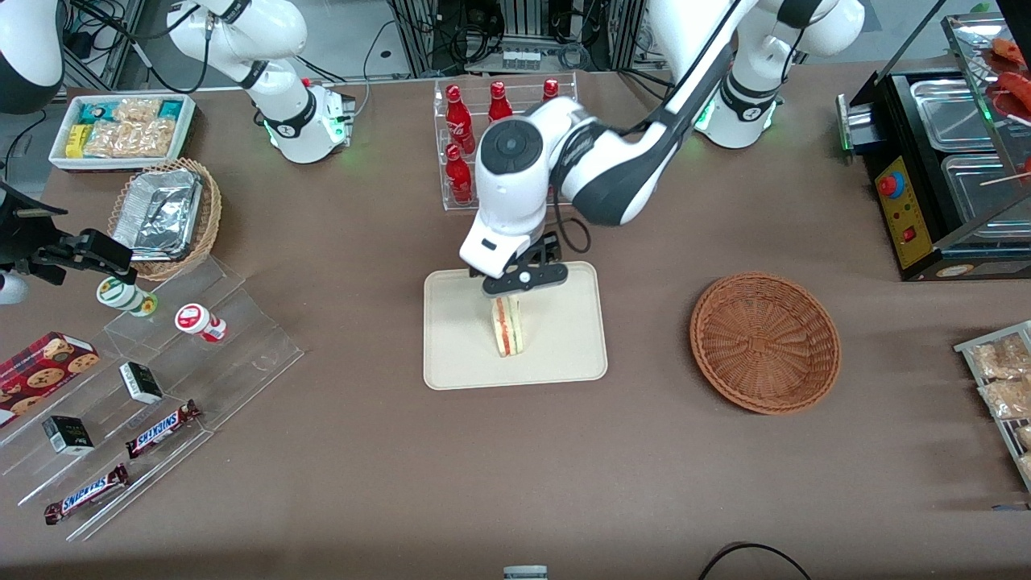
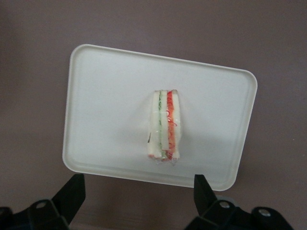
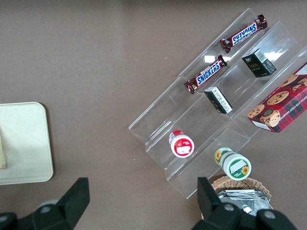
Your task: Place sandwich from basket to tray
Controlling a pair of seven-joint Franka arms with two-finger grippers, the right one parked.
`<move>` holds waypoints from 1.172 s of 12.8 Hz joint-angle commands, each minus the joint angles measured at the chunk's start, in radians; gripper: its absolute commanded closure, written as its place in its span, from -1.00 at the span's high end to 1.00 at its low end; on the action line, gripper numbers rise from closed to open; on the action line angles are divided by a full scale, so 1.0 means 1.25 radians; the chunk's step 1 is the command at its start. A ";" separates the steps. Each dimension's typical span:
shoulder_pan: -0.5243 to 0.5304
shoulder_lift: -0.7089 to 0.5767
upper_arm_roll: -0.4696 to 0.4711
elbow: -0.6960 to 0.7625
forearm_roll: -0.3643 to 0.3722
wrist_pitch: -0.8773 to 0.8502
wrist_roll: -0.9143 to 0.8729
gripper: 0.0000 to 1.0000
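Observation:
The sandwich (image 1: 507,326) lies on the cream-beige tray (image 1: 459,354) in the middle of the table, its red and green cut edge facing up. In the left wrist view the sandwich (image 2: 164,125) rests in the middle of the tray (image 2: 105,100). My left gripper (image 1: 524,279) hangs above the tray's edge farthest from the front camera, high over the table, open and empty. In the left wrist view the gripper (image 2: 135,201) shows its fingers (image 2: 72,194) spread wide at the tray's edge. The reddish-brown basket (image 1: 764,341) stands empty toward the working arm's end.
A clear rack of red bottles (image 1: 463,145) stands farther from the front camera than the tray. A clear stepped shelf with snack bars (image 1: 161,429) and small tubs lies toward the parked arm's end. A tan basket with foil containers (image 1: 165,213) and a food warmer (image 1: 942,169) stand at the table's ends.

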 commanded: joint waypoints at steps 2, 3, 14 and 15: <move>0.056 -0.055 0.020 -0.025 0.007 -0.039 0.047 1.00; 0.077 -0.070 0.020 -0.028 0.005 -0.048 0.089 1.00; 0.364 -0.273 0.020 -0.174 -0.070 -0.222 0.586 1.00; 0.401 -0.286 0.009 -0.177 -0.070 -0.242 0.615 1.00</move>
